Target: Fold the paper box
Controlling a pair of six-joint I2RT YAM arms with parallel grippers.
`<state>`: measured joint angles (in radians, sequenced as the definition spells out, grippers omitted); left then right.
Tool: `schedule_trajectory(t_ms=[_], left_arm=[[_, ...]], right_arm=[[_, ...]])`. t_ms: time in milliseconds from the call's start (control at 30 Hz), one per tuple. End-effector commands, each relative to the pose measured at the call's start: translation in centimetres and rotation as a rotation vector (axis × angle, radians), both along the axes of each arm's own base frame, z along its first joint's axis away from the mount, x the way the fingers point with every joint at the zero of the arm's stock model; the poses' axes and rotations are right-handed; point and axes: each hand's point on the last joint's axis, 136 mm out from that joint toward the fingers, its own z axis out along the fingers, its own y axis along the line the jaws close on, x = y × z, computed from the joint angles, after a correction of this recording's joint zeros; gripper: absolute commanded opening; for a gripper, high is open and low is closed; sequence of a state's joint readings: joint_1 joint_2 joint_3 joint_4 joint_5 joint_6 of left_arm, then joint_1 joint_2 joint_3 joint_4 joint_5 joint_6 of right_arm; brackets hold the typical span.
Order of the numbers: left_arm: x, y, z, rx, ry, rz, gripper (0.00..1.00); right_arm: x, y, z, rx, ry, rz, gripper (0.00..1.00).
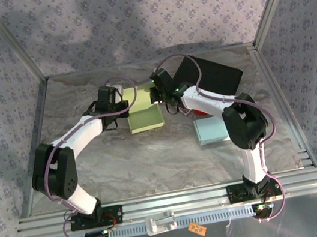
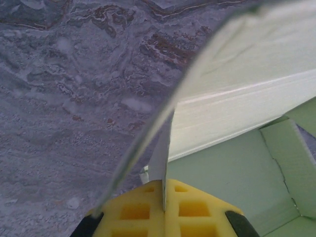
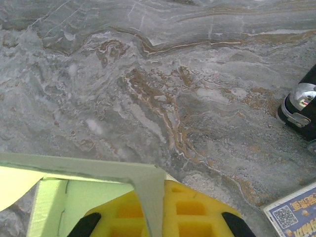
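The table point(image 1: 153, 162) has a grey, marbled surface veined with brown. It is boxed in by walls point(image 1: 130, 20) covered in a small floral print, with metal frame rails point(image 1: 178, 200) along the near edge.

In the top view, the paper box point(image 1: 144, 112) is a pale green-yellow carton. It lies on the table between the two end effectors, touching both. The left gripper point(image 1: 121, 103) meets its left edge and the right gripper point(image 1: 156, 94) meets its far right corner. Just behind the right gripper lies a black panel point(image 1: 212, 76). Beside that arm's forearm, nearer the bases, lies a pale blue box point(image 1: 212, 129).

The wrist views show the grips, which the overhead view is too coarse to settle. In the left wrist view, the left gripper point(image 2: 164, 210) has its yellow pads point(image 2: 133, 211) pressed together on a thin upright flap. The paper box point(image 2: 237, 168) opens to the right of the pads, showing its pale green inside and a creased wall, and bare table lies to the left. In the right wrist view, the right gripper point(image 3: 150, 212) is likewise pinched shut on a corner of the paper box point(image 3: 74, 192), whose wall runs off to the left of the pads.

That view also shows two things the overhead view does not make clear. Ahead and to the right of the pads is a dark rounded part with a shiny metal piece point(image 3: 301, 106); I cannot tell what it is. Close on the right is a printed card with a QR code point(image 3: 296, 210).
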<state>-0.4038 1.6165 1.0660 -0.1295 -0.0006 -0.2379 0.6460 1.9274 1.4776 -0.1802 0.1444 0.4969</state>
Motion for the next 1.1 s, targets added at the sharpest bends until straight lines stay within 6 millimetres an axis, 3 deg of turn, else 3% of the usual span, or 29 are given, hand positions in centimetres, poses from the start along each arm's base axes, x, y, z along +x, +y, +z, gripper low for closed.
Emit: schedule_trajectory(t_ms=[0,267,467,767,933,1067], left_arm=[[0.7,-2.3,1.0,-0.120,-0.036,-0.045,0.00],[0.8,-2.6,0.1,-0.151,-0.054,-0.047,0.00],[0.0,-2.7,-2.0,-0.148,-0.016,-0.057,0.00],[0.2,-2.5,-2.0,-0.190,0.061,0.044,0.00],[0.6,-3.6,-0.7,-0.213,0.074,0.071,0.00],[-0.2,-4.0,-2.4,-0.177,0.090,0.049,0.00]], right_arm=[[0.8,1.7,2.6,0.130,-0.088,-0.006,0.00],[-0.2,2.4,0.9,0.128,-0.096,0.016,0.00],[-1.3,3.0,-0.6,0.101,-0.072,0.035,0.00],[-2.6,3.1,-1.1,0.069,-0.058,0.053,0.00],[-3.1,3.2,-1.2,0.055,-0.059,0.065,0.00],[-3.1,3.1,-1.7,0.049,-0.045,0.065,0.00]])
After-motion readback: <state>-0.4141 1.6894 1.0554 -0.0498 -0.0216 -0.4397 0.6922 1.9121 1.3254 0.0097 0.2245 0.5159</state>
